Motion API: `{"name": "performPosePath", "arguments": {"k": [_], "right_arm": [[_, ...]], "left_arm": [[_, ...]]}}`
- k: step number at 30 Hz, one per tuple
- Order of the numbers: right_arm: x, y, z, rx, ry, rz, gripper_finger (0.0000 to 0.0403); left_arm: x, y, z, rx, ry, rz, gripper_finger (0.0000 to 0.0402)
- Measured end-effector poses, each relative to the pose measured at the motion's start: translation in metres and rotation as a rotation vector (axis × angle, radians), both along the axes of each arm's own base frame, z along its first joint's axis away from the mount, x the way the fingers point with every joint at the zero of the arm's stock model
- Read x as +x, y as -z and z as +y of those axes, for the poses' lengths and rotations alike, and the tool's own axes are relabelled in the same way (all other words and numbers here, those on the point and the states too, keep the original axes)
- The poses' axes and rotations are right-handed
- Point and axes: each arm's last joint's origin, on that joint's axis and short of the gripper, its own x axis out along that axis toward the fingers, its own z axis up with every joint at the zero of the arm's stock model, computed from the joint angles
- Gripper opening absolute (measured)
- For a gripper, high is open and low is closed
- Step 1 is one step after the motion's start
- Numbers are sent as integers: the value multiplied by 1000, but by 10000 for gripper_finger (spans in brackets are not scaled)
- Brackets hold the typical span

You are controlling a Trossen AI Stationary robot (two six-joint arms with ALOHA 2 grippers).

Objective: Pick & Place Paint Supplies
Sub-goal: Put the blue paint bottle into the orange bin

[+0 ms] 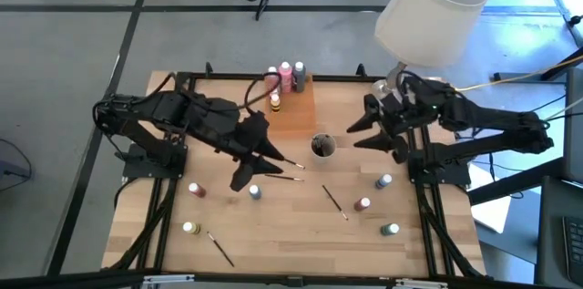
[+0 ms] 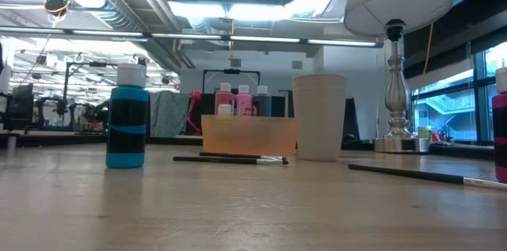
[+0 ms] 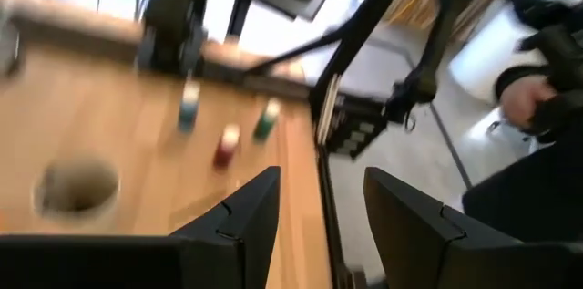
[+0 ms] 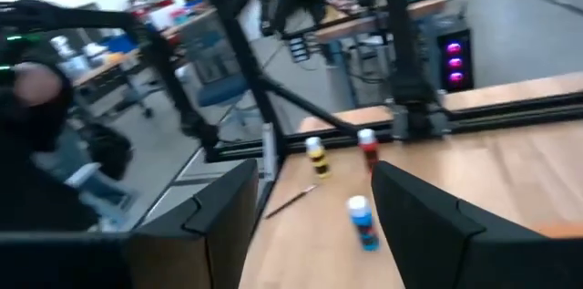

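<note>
Loose paint bottles stand on the wooden table: a blue one [image 1: 255,191], a red one [image 1: 196,189] and a yellow one [image 1: 189,229] at the left, and a blue-grey [image 1: 384,180], a red [image 1: 363,204] and a green one [image 1: 390,230] at the right. More bottles [image 1: 286,77] stand in the orange tray [image 1: 293,114] at the far middle. Thin brushes [image 1: 334,201] lie flat on the table. My left gripper [image 1: 264,163] hangs open above the table's middle, left of the white cup [image 1: 322,146]. My right gripper [image 1: 353,136] is raised and open, right of the cup, with nothing between its fingers [image 4: 419,216].
A white lamp [image 1: 433,6] stands at the far right corner, above the right arm. Two brushes [image 1: 284,169] lie just left of the cup, another [image 1: 219,248] near the front left. In the low view a blue bottle [image 2: 127,124] stands nearest.
</note>
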Motion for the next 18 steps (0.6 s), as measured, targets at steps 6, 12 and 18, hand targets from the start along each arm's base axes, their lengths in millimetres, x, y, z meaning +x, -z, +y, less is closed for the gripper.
{"name": "performPosePath", "arguments": {"k": [6, 12, 18], "right_arm": [[-2, -5, 9, -6, -13, 1, 221], [2, 3, 9, -17, 28, 75, 221], [8, 8, 9, -18, 28, 107, 221]], "left_arm": [[-13, 18, -4, -17, -15, 230, 157], [-23, 27, -6, -1, -100, 363, 157], [-23, 48, -5, 52, -276, 563, 157]]}}
